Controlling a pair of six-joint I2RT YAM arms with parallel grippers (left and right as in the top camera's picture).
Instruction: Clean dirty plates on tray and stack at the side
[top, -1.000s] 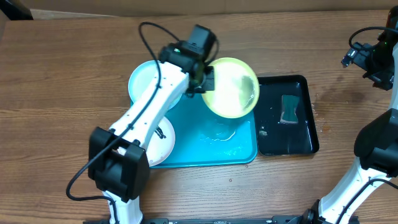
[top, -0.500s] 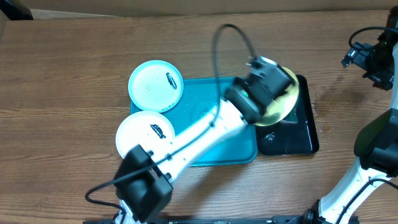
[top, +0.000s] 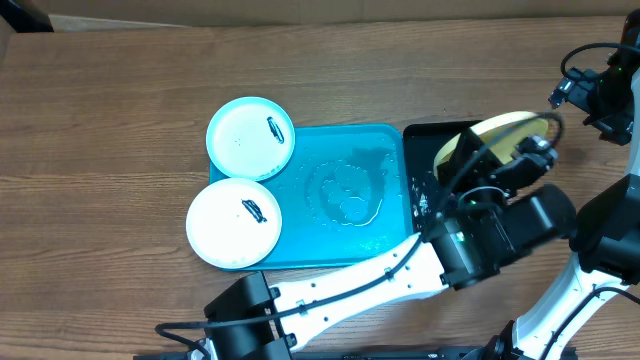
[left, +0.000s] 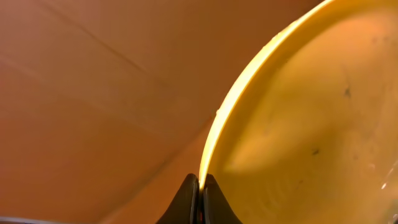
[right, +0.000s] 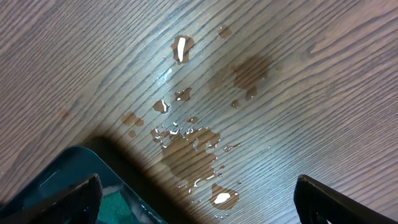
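My left gripper (left: 200, 186) is shut on the rim of the yellow-green plate (top: 492, 140), which it holds tilted above the black tray (top: 425, 160). The plate fills the right part of the left wrist view (left: 311, 118). The light blue plate (top: 250, 138) with a dark smear sits at the far left corner of the turquoise tray (top: 345, 190). The white plate (top: 234, 222), also smeared, overlaps the tray's near left corner. The tray is wet in the middle. My right gripper (right: 199, 199) is open and empty above the table at the far right; in the overhead view (top: 605, 95) it sits high.
Water drops and wet patches (right: 193, 146) lie on the wooden table right of the black tray, whose corner (right: 74, 180) shows in the right wrist view. My left arm (top: 400, 270) reaches across the near edge of both trays.
My left arm has swung right, carrying the yellow-green plate from over the turquoise tray to above the black tray, and now hides the tray's sponge. The right arm has not moved.
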